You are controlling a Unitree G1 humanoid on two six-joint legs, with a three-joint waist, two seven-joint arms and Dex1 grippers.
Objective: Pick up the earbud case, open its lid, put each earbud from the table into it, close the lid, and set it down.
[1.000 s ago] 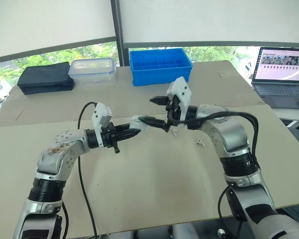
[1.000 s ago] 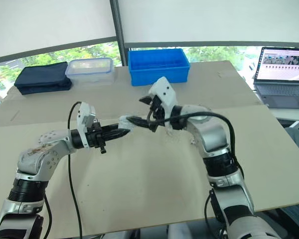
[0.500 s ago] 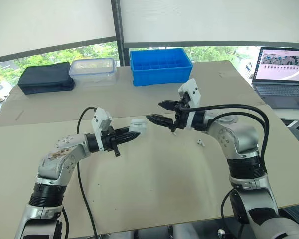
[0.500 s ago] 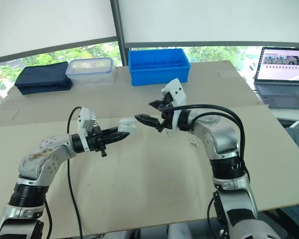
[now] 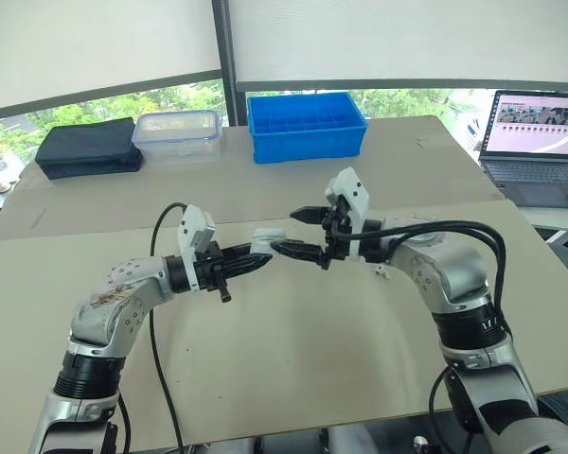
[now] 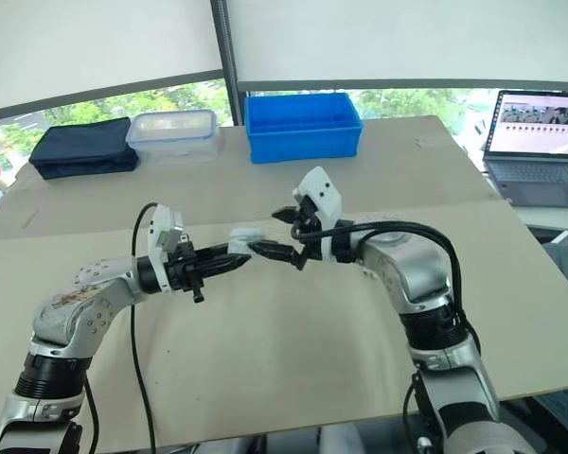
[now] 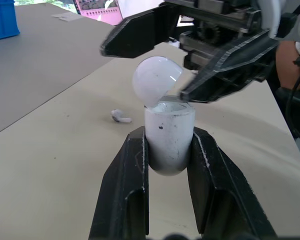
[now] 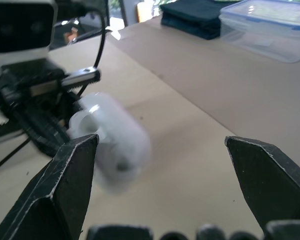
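- Left gripper [image 7: 169, 134]: clenched on the body of the white earbud case [image 7: 168, 150], which it holds above the table [image 5: 293, 369], mid-scene.
- Lid [image 7: 156, 79]: swung open.
- Right gripper [image 5: 292, 233]: spread wide, grasping nothing. One fingertip is at the rim of the case's open mouth, the other is beyond the lid.
- Earbuds [image 7: 121, 117]: lying on the table, apart from the case.

One earbud case [image 7: 167, 137], two earbuds [image 7: 121, 117] on the table [image 5: 293, 359], two grippers — left gripper [image 5: 263, 255] and right gripper [image 5: 284, 231] — and at the far side one dark pouch [image 5: 87, 147] on the left, one clear lidded box [image 5: 175, 132], one blue bin [image 5: 305, 123], one laptop [image 5: 535, 142] far right.
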